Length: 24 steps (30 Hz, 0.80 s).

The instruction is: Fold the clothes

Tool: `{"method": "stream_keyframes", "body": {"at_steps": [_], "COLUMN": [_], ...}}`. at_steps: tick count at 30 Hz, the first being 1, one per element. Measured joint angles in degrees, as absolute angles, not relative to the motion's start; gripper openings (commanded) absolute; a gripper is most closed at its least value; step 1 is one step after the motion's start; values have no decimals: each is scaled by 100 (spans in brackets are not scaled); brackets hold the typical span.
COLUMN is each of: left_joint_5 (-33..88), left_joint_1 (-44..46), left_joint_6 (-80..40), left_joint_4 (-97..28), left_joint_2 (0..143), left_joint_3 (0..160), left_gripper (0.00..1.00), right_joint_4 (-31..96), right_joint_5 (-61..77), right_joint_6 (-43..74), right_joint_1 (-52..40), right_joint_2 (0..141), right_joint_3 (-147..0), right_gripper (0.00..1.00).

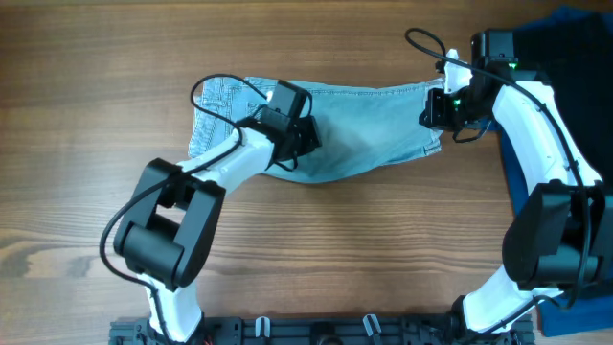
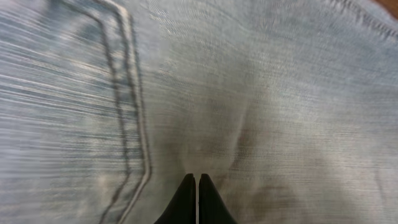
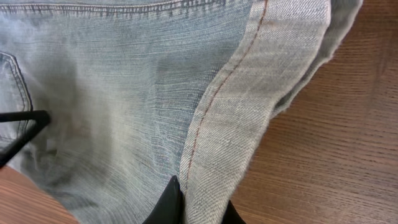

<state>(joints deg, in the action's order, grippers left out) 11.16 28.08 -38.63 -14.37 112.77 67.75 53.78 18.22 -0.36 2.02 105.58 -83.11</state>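
Shorts point(image 1: 369, 129): light blue denim, lying across the far middle of the wooden surface point(image 1: 383, 259), spread between your two arms.
Handling: likely limp but fairly thick. Not slippery, not fragile. Expect it to sag if you lift it at one point only.
Where to hold: take the hem point(image 3: 249, 112) at a leg end or the waist edge, where doubled cloth should give you a firm bite.
Left claw point(image 2: 197, 193): tips closed together, touching the denim beside a pocket seam point(image 2: 134, 106). You cannot tell whether any cloth is pinched between them.
Right claw point(image 3: 199, 208): nearly closed, clamped on the hem near the shorts' right end.
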Motion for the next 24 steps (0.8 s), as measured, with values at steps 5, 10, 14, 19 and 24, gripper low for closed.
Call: {"method": "stream_keyframes", "body": {"at_steps": [5,10,14,19,24], "left_joint_5": [1116,1116,1116,1114,1116], "left_joint_1": [2991,3159,3131,2779,2189], "left_joint_6": [-3863,-3863,-3863,-3861,-3839], "left_joint_4": [-1444,-1343,-1323,-1463,-1747], "left_joint_2": [11365,11365,11365,11365,11365], "left_joint_3": [6775,6775,6829,7194,7537], "left_gripper": [4,4,4,4,4], "right_joint_4": [5378,5358,5358,5426,5435], "right_joint_5": [1824,1824,1826,1844,1841], "right_joint_6": [-36,-36,-56,-176,-316], "right_joint_1": [204,202,202,196,47], "right_joint_2": [10558,10558,10560,10580,10580], "right_joint_3": [-8311,-8311,-8364,-8685,-8932], "right_gripper": [4,4,4,4,4]}}
